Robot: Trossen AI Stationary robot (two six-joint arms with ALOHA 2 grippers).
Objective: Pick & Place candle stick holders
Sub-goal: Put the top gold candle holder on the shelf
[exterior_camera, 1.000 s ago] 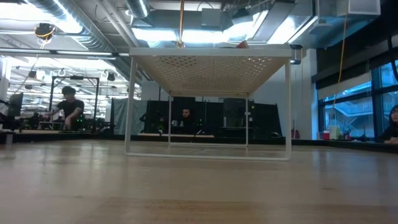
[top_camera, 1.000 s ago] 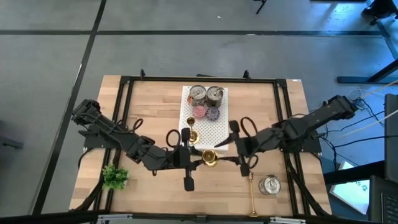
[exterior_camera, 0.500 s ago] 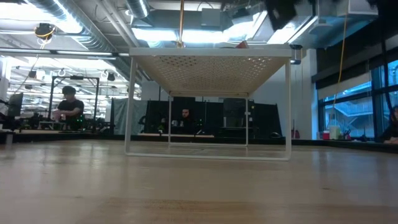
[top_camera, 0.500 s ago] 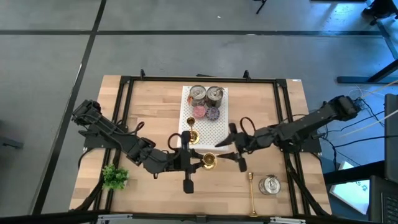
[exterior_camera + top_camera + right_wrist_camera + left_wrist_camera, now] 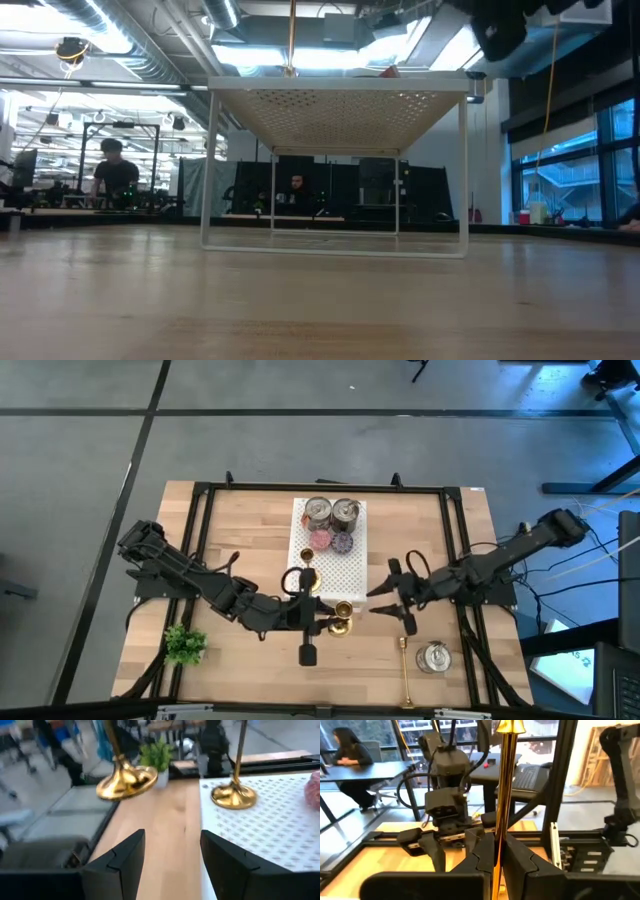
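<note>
At lower centre of the high view, the left hand (image 5: pixel 322 624) pinches a candle stick holder (image 5: pixel 342 625) by its stem; it should carry it over to the right gripper to take over, while the right hand (image 5: pixel 385 600), spread and empty, moves.

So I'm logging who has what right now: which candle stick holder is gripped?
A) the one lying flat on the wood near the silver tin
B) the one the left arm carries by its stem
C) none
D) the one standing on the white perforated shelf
B: the left gripper has its jaws shut on the stem of a gold candle stick holder; the right gripper is open with nothing between its jaws.
</note>
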